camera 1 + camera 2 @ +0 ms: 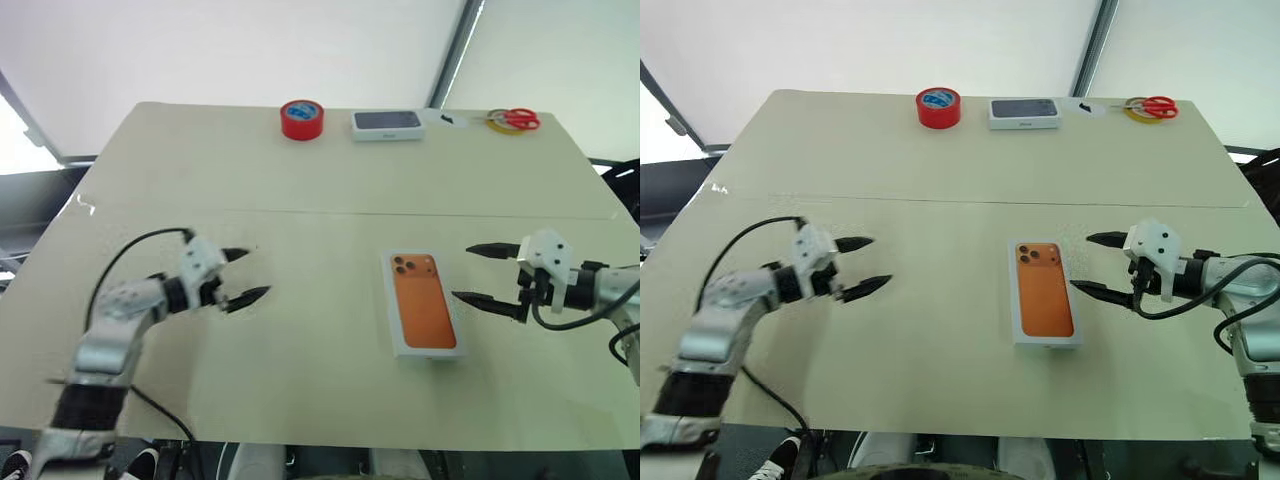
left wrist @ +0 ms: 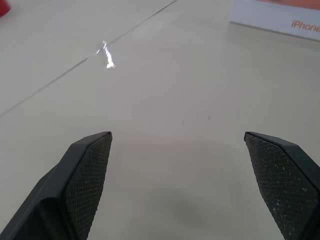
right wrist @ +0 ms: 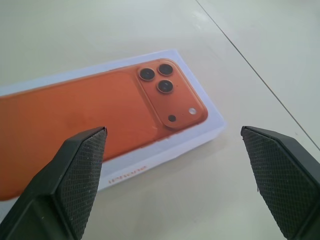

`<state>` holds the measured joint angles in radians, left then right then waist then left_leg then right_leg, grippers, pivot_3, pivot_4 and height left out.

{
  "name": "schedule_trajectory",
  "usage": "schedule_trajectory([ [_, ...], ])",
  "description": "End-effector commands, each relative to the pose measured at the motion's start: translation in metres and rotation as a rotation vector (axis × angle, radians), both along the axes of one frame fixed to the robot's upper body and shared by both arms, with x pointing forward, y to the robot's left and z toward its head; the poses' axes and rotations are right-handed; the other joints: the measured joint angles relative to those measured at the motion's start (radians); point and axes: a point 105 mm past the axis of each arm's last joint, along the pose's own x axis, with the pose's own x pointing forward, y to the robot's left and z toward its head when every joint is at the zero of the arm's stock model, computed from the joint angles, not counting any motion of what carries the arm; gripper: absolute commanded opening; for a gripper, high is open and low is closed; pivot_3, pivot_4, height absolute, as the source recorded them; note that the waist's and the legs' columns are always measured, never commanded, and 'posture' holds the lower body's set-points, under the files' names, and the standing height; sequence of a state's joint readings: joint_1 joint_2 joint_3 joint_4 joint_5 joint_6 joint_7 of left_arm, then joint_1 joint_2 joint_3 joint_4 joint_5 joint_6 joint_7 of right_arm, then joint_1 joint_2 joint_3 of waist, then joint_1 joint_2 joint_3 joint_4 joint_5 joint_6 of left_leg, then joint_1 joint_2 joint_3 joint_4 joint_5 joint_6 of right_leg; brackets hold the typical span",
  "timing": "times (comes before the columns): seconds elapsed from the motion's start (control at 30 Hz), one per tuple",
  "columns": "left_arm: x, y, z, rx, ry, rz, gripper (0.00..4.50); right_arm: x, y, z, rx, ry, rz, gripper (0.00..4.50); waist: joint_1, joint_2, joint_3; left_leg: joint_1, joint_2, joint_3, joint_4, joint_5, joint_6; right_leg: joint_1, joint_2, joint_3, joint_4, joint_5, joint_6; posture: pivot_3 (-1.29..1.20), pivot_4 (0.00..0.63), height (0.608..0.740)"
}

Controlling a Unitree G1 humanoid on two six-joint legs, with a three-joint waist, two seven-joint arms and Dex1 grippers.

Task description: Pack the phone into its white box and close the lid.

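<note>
Lid (image 1: 1045, 294) sits squarely on the white box mid-table, phone judged inside; both my grippers, left (image 1: 866, 265) and right (image 1: 1089, 263), stand released and empty, so I need only withdraw.

Tape roll (image 1: 302, 119): red, far table edge, 11 o'clock.
Closed box (image 1: 387, 125): dark top, 12 o'clock.
Scissors (image 1: 513, 120): red handles, 1 o'clock.
Table (image 1: 300, 330): pale beige.

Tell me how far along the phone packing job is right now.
It looks finished: the lid, orange phone picture up, sits squarely closed on the white box on the table; the phone can't be seen. Nothing is in hand: the left gripper and right gripper hang open, clear of it. Nothing visible remains.
</note>
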<state>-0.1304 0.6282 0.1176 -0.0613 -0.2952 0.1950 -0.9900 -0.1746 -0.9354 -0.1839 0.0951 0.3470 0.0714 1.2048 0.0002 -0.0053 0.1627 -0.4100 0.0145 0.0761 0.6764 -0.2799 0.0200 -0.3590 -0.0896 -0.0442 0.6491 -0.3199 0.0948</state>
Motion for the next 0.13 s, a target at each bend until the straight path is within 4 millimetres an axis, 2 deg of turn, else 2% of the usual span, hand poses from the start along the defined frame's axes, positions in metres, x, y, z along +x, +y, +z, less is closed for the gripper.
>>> schedule_trajectory([
  [0.03, -0.0102, 0.0121, 0.0184, -0.003, -0.058, 0.034, 4.45, 0.0036, -0.0028, 0.0092, 0.001, -0.046, 0.004, 4.48, 0.001, 0.0, 0.0, 0.0, 0.0, 0.0, 0.0, 0.0, 0.0, 0.0, 0.0, 0.0, 0.0, 0.0, 0.0, 0.0, 0.15, 0.73],
  [0.13, -0.019, 0.021, 0.0188, 0.006, -0.058, 0.064, 4.45, 0.0048, -0.0009, 0.0061, 0.009, -0.041, 0.011, 4.48, -0.001, 0.0, 0.0, 0.0, 0.0, 0.0, -0.001, 0.0, 0.0, 0.0, 0.0, 0.0, 0.0, 0.0, 0.0, 0.0, 0.15, 0.73],
])
